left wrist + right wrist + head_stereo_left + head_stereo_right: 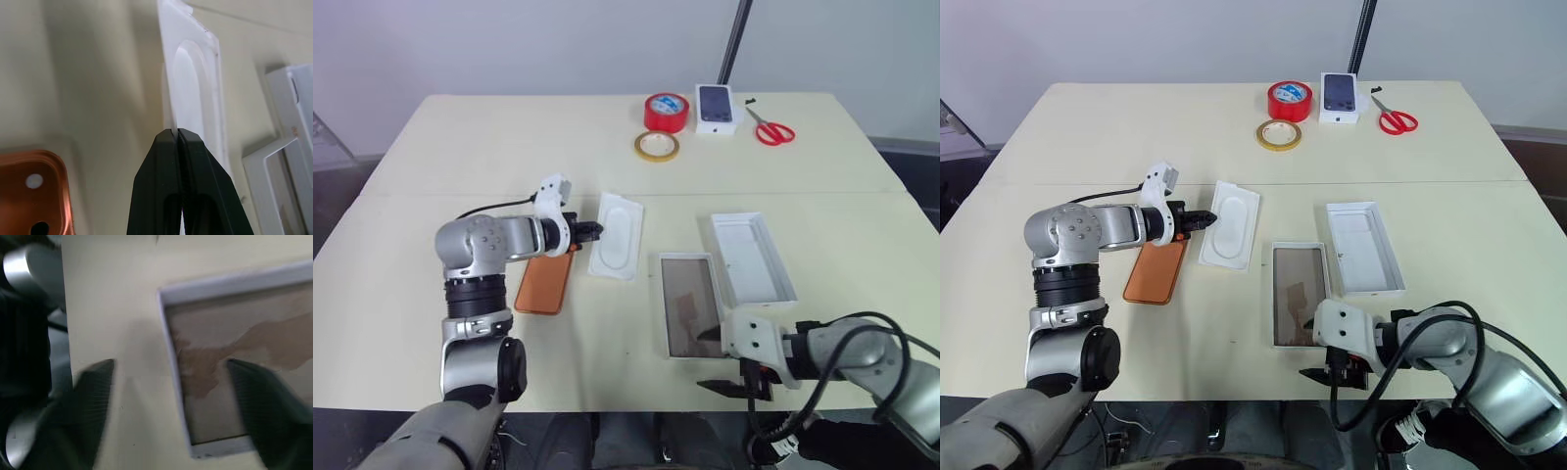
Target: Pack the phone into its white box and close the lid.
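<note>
White moulded insert (pixel 195 93) is being pinched at its left edge by my fully closed left claw (pixel 593 231). I am clearing it first; the phone (pixel 545 283) is lying just left, the white box (pixel 689 305) right-centre of the desk (pixel 460 137). Right claw (pixel 171 401), fingers apart and empty, is straddling the brown-floored box's near-right corner. Next: lifting the insert aside cleanly.

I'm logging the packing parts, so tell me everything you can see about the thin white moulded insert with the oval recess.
The thin white moulded insert looks like formed plastic or pulp, a rounded rectangle with a raised rim around a long oval recess. It is held tilted over the cream table, between the copper-orange phone and the white box with the brownish floor. The left gripper, fingers shut, pinches its left edge.
</note>
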Available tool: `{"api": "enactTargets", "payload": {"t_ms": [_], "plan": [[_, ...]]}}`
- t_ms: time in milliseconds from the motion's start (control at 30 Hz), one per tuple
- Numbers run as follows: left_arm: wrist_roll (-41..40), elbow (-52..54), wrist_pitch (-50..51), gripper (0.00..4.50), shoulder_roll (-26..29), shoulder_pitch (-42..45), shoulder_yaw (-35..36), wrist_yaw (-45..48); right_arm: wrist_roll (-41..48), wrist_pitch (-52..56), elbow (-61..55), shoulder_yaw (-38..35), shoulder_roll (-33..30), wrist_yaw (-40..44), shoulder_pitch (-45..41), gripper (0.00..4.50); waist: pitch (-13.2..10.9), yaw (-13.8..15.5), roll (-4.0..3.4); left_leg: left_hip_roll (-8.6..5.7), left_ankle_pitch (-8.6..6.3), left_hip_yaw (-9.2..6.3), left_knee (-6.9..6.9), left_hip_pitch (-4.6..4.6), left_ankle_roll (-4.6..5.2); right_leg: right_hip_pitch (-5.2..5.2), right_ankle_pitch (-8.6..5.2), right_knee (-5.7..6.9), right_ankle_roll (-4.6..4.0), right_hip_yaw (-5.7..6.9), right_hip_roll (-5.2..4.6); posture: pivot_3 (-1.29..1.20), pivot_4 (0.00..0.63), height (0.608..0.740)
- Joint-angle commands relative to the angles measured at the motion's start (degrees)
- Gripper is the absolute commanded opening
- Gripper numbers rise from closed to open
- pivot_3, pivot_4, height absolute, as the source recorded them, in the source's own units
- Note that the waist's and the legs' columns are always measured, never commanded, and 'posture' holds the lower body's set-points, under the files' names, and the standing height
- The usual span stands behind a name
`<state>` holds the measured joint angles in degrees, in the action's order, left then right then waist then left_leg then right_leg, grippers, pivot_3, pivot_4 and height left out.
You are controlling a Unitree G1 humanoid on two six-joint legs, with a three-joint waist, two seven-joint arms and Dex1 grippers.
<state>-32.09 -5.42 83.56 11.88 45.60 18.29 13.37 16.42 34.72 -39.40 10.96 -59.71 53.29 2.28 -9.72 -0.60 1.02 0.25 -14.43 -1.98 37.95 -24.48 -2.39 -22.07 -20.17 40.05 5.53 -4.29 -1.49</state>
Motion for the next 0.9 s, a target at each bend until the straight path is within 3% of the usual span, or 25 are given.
{"api": "enactTargets", "payload": {"t_ms": [33, 100, 133, 300, 400, 600, 733, 900], "plan": [[-0.78, 3.05, 1.00, 0.00, 0.06, -0.30, 2.11, -0.59, -2.27, -2.03, 0.63, 0.84, 0.56, 0.06, -1.65, 1.53, 0.00, -0.04, 0.00, 0.00, 0.00, 0.00, 0.01, 0.01, 0.00, 0.00, 0.00, 0.00, 0.00, 0.00, 0.00, 0.00, 0.150, 0.725], [-0.79, 3.55, 1.29, 0.00, -0.10, -0.50, 3.46, -1.01, -2.71, -2.57, 0.92, 1.35, 0.88, 0.55, -2.60, 0.36, 0.00, 0.03, 0.00, 0.01, 0.00, -0.03, 0.01, 0.01, 0.00, 0.01, 0.00, 0.00, 0.00, 0.02, 0.01, 0.00, 0.150, 0.725], [-0.83, 3.78, 1.33, 0.00, -0.32, -0.54, 4.34, -1.35, -2.93, -2.98, 1.07, 1.59, 1.02, 0.80, -3.07, 0.03, 0.00, 0.02, 0.00, 0.01, 0.00, -0.04, 0.01, 0.00, 0.00, 0.01, 0.00, 0.00, 0.00, 0.03, 0.01, 0.00, 0.150, 0.725], [-1.81, 4.68, 2.93, 0.00, -2.12, 1.04, 12.85, -3.95, -5.12, -4.49, 2.79, 4.20, 3.34, 1.45, -7.99, 0.03, 0.00, -0.05, 0.00, 0.00, 0.00, -0.05, 0.03, 0.01, 0.00, 0.02, 0.00, 0.00, 0.00, 0.04, -0.01, 0.00, 0.150, 0.725], [-1.70, 5.46, 3.55, 0.00, -1.49, 2.35, 17.13, -5.68, -9.14, -6.27, 6.95, 8.65, 7.20, 1.54, -15.22, 0.03, -0.02, -0.11, 0.04, 0.01, 0.00, -0.07, 0.03, 0.00, 0.00, 0.00, 0.00, 0.00, 0.00, 0.07, 0.00, 0.00, 0.150, 0.725], [-2.12, 8.54, 7.20, 0.00, -1.68, 3.71, 19.71, -6.30, -15.69, -10.06, 15.97, 15.31, 13.72, 2.69, -25.80, 0.03, -0.03, 0.07, 0.07, -0.01, 0.15, -0.07, 0.02, -0.01, -0.28, -0.02, 0.00, 0.02, 0.00, 0.09, -0.05, 0.00, 0.150, 0.725], [-2.10, 10.16, 8.78, 0.00, -3.32, 4.50, 20.92, -6.75, -17.07, -9.84, 19.34, 16.79, 17.23, 3.93, -29.79, 1.30, -0.03, -0.03, 0.08, -0.06, 0.17, -0.08, 0.04, -0.02, -0.30, -0.02, 0.00, 0.02, 0.00, 0.10, -0.09, 0.00, 0.150, 0.725], [-3.14, 11.98, 8.94, 0.00, -6.05, 4.47, 21.39, -7.72, -17.39, -10.07, 19.32, 13.42, 17.85, 2.44, -29.08, 3.90, -0.03, -0.06, 0.08, -0.06, 0.17, -0.08, 0.03, -0.02, -0.31, -0.02, 0.00, 0.03, 0.00, 0.11, -0.10, 0.00, 0.150, 0.725]]}}
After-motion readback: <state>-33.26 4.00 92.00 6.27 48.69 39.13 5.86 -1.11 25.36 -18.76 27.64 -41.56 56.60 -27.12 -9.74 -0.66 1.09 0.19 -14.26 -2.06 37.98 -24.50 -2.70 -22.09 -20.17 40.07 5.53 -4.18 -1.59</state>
